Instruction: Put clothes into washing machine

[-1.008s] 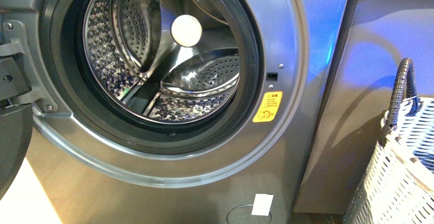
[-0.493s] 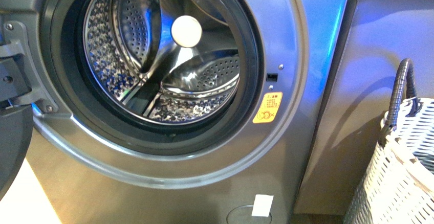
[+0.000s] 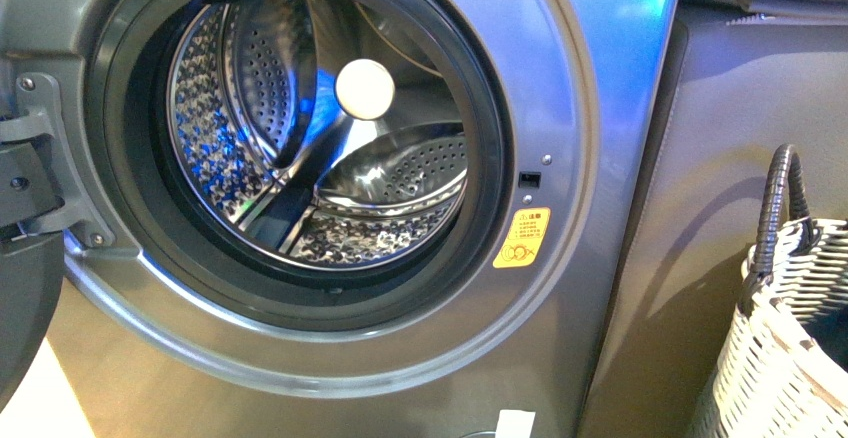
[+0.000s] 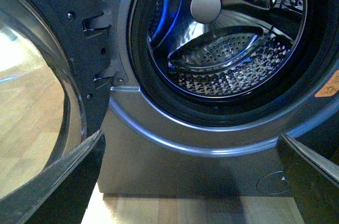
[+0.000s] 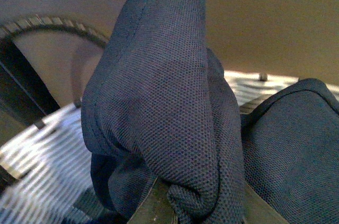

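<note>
The silver-grey washing machine fills the front view, its round mouth open on the empty steel drum. Neither arm shows there. In the left wrist view my left gripper stands open, low before the washing machine, with nothing between its dark fingers. The drum lies above and beyond it. In the right wrist view my right gripper is shut on the clothes, a dark navy fabric bunched up above the fingers. More of that fabric hangs beside it.
The washer's door hangs open on the hinge side. A white woven basket with a dark handle stands at the right, beside a grey panel. Its weave shows under the clothes. Wooden floor lies below.
The front view has shifted: the washer's mouth and the basket sit lower in the picture, and a blue-white label has come into view at the top.
</note>
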You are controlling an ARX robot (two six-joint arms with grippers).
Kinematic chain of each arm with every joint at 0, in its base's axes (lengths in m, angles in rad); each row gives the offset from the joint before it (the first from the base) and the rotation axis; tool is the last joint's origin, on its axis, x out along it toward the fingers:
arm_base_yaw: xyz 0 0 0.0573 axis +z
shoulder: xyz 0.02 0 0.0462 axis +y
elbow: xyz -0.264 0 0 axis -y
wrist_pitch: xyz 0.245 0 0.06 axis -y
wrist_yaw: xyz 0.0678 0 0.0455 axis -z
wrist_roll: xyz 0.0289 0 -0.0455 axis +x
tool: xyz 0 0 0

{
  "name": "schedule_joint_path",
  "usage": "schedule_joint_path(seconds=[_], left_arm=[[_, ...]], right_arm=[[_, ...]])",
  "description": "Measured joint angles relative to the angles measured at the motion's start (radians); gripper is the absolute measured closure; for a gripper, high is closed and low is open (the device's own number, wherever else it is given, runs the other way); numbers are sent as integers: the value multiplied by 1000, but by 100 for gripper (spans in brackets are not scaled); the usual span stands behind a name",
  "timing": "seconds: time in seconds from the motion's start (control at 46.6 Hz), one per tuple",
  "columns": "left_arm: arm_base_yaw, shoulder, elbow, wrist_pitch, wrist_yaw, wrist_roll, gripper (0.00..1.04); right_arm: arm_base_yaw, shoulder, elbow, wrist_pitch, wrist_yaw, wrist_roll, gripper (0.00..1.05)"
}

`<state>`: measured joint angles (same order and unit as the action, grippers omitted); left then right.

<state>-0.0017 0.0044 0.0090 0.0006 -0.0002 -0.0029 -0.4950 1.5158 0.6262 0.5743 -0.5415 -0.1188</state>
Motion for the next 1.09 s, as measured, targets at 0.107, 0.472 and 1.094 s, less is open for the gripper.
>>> schedule_joint_path(seconds=[0.107,0.472,1.094], left_arm=[[0,0,0,0,0,0,6],[0,0,0,0,0,0,6],[0,0,0,0,0,0,6]], right_arm=[[0,-93,37,-45,-19,24,95],[17,-306,339,-243,-53,102,95],[398,-138,1334,-767,120,202,95]])
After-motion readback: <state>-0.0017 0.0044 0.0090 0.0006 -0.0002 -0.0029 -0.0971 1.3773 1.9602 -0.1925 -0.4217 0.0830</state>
